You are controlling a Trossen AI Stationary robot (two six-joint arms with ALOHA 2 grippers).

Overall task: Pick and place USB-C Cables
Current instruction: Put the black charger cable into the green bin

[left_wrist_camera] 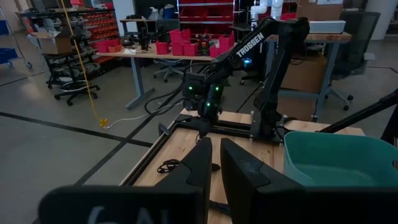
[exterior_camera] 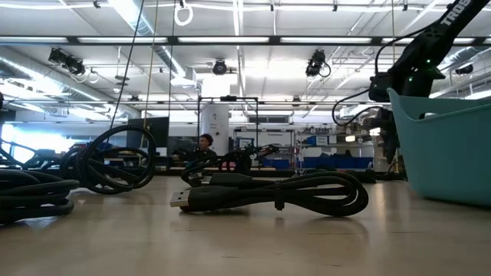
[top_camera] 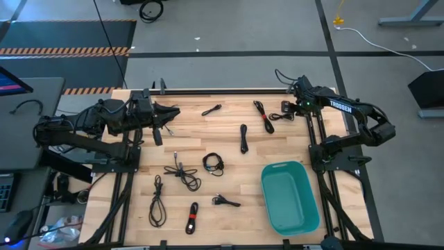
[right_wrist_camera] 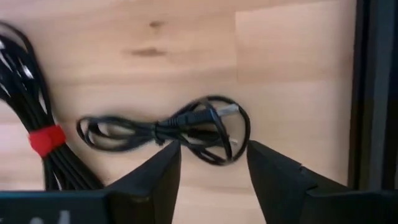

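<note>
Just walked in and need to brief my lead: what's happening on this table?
A two-arm robot is sorting short black cables, which are scattered across a wooden table. The right gripper hangs at the far right corner with its fingers apart, straddling a small looped cable on the wood, not yet gripping it. Beside that lies a bundle with a red band. The left gripper waits over the far left side, holding nothing. The teal tub looks empty.
</note>
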